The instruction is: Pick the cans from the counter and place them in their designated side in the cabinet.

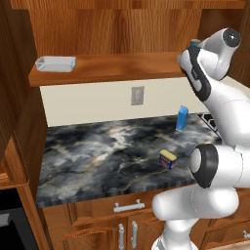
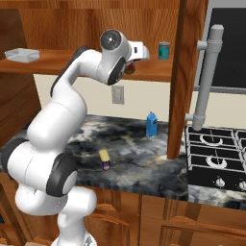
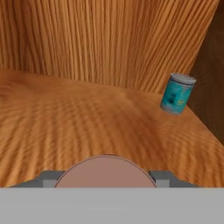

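Note:
My gripper (image 2: 130, 67) is up at the cabinet shelf (image 2: 57, 63), shut on the red can (image 2: 129, 67). The can's pale round top (image 3: 105, 171) sits between the two finger tips in the hand view, above the shelf board (image 3: 87, 127). The squat blue can with a yellow top (image 1: 167, 159) stands on the dark marbled counter (image 1: 93, 151) near its front edge, also seen from the right as the blue can (image 2: 104, 160). The arm's upper links hide the hand in the left base view.
A teal-blue can (image 3: 177, 93) stands at the shelf's right end near the side wall. A white tray (image 1: 55, 63) lies at the shelf's left end. A slim blue carton (image 2: 152, 125) stands at the back of the counter. A stove (image 2: 216, 156) lies to the right.

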